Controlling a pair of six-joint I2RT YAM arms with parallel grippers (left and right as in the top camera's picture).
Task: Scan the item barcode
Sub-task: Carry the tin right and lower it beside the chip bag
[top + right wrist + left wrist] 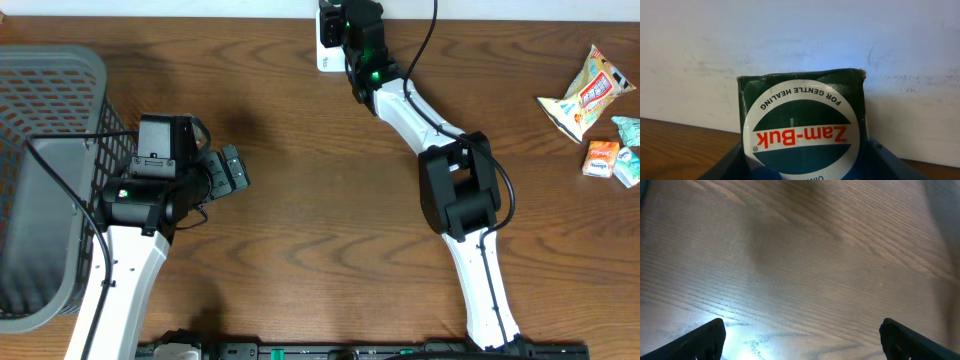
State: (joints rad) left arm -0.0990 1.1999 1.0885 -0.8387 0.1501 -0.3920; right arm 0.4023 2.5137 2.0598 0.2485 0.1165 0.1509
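A dark green Zam-Buk box (802, 115) with a round white label, seen upside down, fills the middle of the right wrist view. My right gripper (805, 170) is shut on it, a dark finger against each side. No barcode shows on this face. In the overhead view the right gripper (352, 30) is at the table's far edge beside a white device (326, 50), and the box is hidden beneath it. My left gripper (235, 170) hovers over bare wood at the left, open and holding nothing. Its fingertips (705, 340) stand wide apart.
A grey mesh basket (50, 90) stands at the left edge, next to the left arm. At the far right lie a snack packet (585, 95) and small packets (615, 155). A scuffed white surface (800, 45) rises behind the box.
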